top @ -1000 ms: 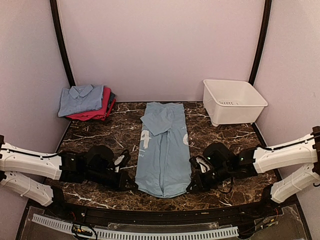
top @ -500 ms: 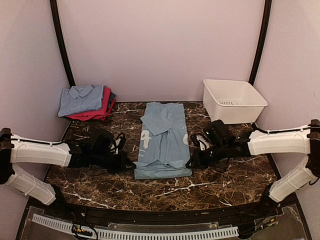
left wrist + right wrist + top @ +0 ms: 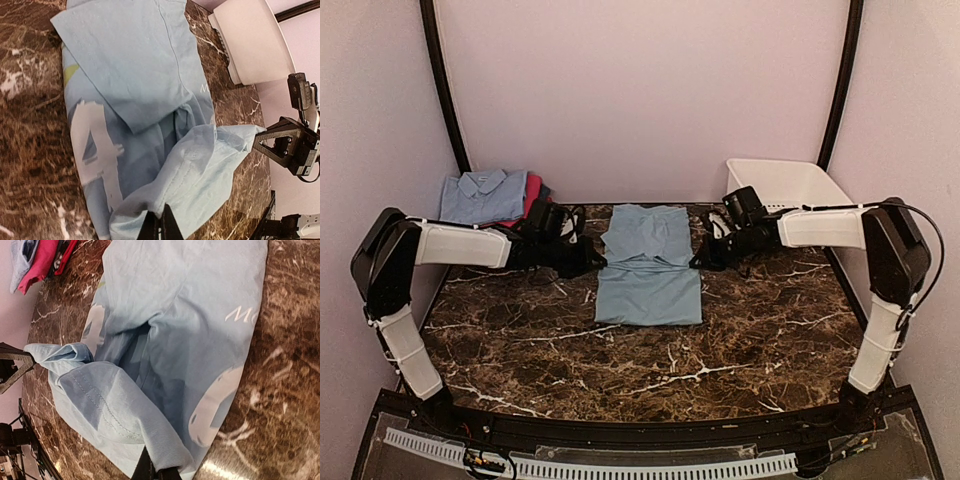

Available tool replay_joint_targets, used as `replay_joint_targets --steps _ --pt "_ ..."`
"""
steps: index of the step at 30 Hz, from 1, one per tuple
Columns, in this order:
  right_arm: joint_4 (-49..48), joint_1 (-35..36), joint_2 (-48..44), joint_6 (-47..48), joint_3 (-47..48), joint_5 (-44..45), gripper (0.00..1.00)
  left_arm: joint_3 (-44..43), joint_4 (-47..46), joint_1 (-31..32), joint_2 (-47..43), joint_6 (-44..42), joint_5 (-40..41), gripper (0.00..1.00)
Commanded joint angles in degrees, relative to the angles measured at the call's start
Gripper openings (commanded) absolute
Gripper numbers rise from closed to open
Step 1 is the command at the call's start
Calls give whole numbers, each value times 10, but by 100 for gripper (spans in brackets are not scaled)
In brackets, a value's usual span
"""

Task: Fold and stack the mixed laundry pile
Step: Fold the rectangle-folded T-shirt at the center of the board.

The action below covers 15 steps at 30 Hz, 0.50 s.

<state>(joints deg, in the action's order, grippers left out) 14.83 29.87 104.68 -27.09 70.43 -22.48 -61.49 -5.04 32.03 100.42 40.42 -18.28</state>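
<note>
Your left gripper (image 3: 591, 262) and right gripper (image 3: 701, 261) each pinch the hem of the pale blue tee (image 3: 648, 290), one at either side, above the tee's middle.

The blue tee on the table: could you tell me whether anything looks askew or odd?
Nothing serious. The tee lies squarely folded, each claw pinching a hem corner: left claw, right claw. Only the held hem is bunched and slack between them.
</note>
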Motion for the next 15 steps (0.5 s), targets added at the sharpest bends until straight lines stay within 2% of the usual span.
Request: replay_joint_targets --steps 1,8,10,11,12,13,15 --pt "-20 -27 69 40 68 -38 0 -62 -17 -28 64 -36 -24 0" --pt "-23 -46 154 49 131 -67 1 -95 -53 -58 142 -37 -44 0" --pt "-16 -47 163 52 144 -70 14 -99 -53 -61 148 -38 -46 8" --pt "-15 -48 162 52 146 -71 20 -101 -51 -63 149 -40 -45 18" --pt "-15 -51 157 50 146 -73 30 -103 -46 -64 147 -42 -48 23" --pt "-14 -53 149 49 146 -73 40 -103 -41 -66 146 -46 -51 33" --pt "-5 -60 129 50 146 -72 48 -101 -27 -68 129 -51 -40 43"
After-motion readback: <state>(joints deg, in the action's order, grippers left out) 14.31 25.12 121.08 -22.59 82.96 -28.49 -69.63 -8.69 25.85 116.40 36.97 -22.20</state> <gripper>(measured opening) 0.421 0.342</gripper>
